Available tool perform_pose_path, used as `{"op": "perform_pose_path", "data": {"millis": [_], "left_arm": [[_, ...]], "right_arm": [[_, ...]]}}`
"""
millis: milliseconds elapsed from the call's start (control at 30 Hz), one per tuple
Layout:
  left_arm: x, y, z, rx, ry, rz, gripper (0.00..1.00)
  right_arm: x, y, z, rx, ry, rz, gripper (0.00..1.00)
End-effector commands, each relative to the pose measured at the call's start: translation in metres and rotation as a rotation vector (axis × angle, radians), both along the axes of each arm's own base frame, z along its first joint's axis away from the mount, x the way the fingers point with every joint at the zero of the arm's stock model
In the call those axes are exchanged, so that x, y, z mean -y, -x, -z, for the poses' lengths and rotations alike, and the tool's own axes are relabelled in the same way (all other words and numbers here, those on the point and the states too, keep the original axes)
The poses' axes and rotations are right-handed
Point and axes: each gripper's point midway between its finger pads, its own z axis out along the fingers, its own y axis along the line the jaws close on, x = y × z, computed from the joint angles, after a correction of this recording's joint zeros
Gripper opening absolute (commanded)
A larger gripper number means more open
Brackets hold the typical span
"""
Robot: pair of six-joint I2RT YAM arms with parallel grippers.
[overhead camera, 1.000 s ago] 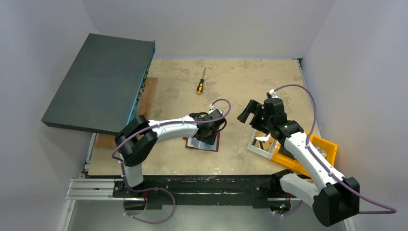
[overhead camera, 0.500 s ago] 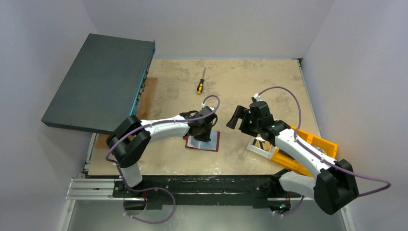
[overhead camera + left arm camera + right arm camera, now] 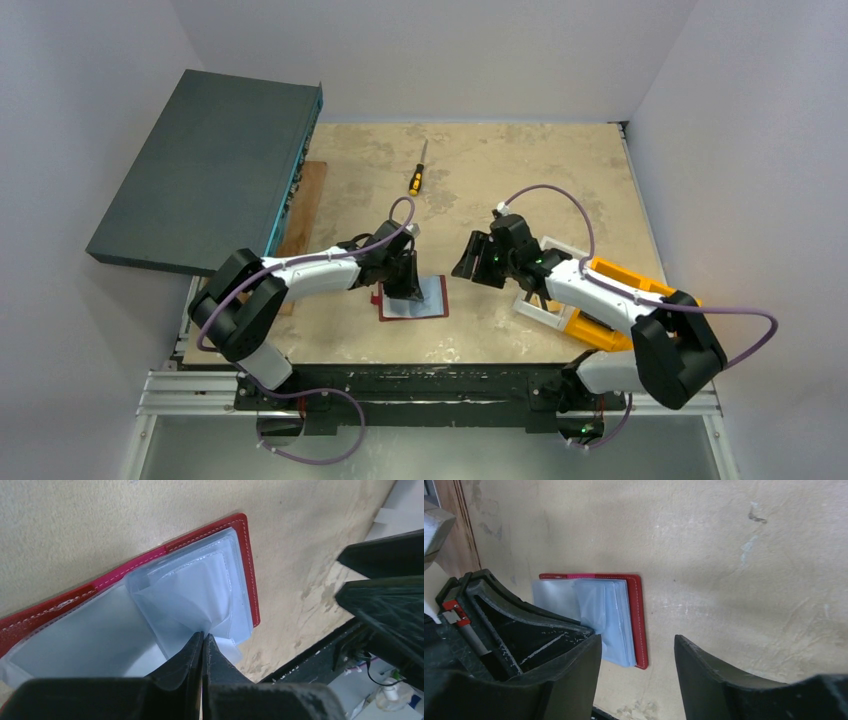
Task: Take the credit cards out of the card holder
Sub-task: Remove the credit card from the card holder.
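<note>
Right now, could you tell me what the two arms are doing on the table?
The red card holder lies open on the table. The left tool is shut, pinching one of its clear plastic sleeves and lifting it off the stack. The right tool hovers beside the holder's right edge with its jaws apart, holding nothing. No card shows clear of the sleeves, so none looks to be out yet.
</note>
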Motion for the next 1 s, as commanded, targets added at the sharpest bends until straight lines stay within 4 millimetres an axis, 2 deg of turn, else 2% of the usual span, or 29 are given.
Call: {"op": "perform_pose_path", "data": {"millis": [0,133,233,467,600,733,767,833,933,967], "left_arm": [[0.015,-0.006,-0.028,0.035,0.142,0.005,0.00],[0.016,-0.006,-0.030,0.032,0.172,0.003,0.00],[0.016,-0.005,-0.031,0.029,0.184,0.010,0.00],[0.020,-0.002,-0.033,0.031,0.209,0.038,0.00],[0.021,-0.001,-0.034,0.031,0.218,0.052,0.00],[0.019,0.002,-0.034,0.028,0.213,0.063,0.00],[0.018,0.003,-0.034,0.028,0.207,0.065,0.02],[0.013,0.004,-0.032,0.030,0.182,0.062,0.14],[0.003,0.005,-0.032,0.050,0.138,0.046,0.32],[-0.001,0.005,-0.034,0.058,0.124,0.041,0.36]], "right_arm": [[-0.033,-0.004,-0.013,0.032,-0.107,-0.058,0.49],[-0.047,0.002,-0.002,-0.010,-0.122,-0.094,0.48],[-0.058,0.001,-0.001,-0.005,-0.148,-0.111,0.48],[-0.070,0.000,0.008,-0.025,-0.175,-0.120,0.44],[-0.071,-0.003,0.014,-0.035,-0.175,-0.108,0.32],[-0.071,-0.004,0.018,-0.045,-0.182,-0.088,0.10],[-0.071,-0.004,0.017,-0.043,-0.184,-0.086,0.05],[-0.070,-0.004,0.016,-0.038,-0.187,-0.077,0.00],[-0.070,-0.004,0.012,-0.027,-0.197,-0.076,0.00],[-0.069,-0.003,0.011,-0.024,-0.199,-0.076,0.00]]}}
